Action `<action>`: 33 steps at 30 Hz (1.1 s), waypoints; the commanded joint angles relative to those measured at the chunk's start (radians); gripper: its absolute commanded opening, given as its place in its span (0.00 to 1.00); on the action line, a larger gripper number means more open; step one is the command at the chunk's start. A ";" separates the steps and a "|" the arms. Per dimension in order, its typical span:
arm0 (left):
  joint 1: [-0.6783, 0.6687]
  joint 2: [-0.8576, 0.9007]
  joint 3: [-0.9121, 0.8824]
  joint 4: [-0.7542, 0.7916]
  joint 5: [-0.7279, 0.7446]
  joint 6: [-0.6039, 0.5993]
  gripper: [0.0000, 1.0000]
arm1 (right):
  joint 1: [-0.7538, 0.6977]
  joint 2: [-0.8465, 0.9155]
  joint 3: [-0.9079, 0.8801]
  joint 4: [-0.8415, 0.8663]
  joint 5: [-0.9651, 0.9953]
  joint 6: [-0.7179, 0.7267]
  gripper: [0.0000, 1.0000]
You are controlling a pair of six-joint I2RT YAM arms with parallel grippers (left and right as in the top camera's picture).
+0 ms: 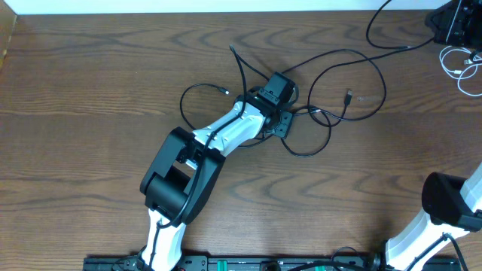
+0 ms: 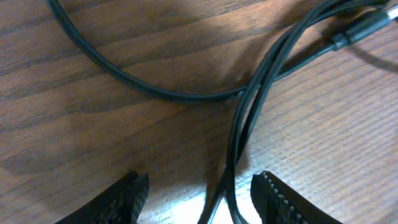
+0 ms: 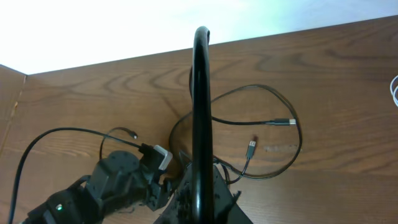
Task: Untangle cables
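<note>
The long black cable lies in loose crossing loops at the table's middle, with one plug end to the left and another to the right. My left gripper is down on the tangle. In the left wrist view it is open, with two strands of the black cable running between the fingers, apart from both. The white cable lies coiled at the far right edge. My right gripper is raised at the far right, shut on the black cable, partly behind it.
My right gripper, holding the black cable, is at the back right corner. The held black cable crosses the middle of the right wrist view. The left arm shows at that view's lower left. The table is brown wood.
</note>
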 commanded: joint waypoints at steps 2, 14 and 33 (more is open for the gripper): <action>0.000 0.034 0.010 0.019 -0.014 -0.001 0.59 | -0.001 0.007 0.000 -0.003 0.002 -0.010 0.01; -0.007 0.064 0.009 0.002 -0.020 0.000 0.08 | -0.001 0.007 0.000 -0.020 0.040 -0.014 0.01; 0.328 -0.676 0.028 -0.110 -0.118 0.003 0.07 | -0.009 0.158 0.000 -0.040 0.302 0.068 0.01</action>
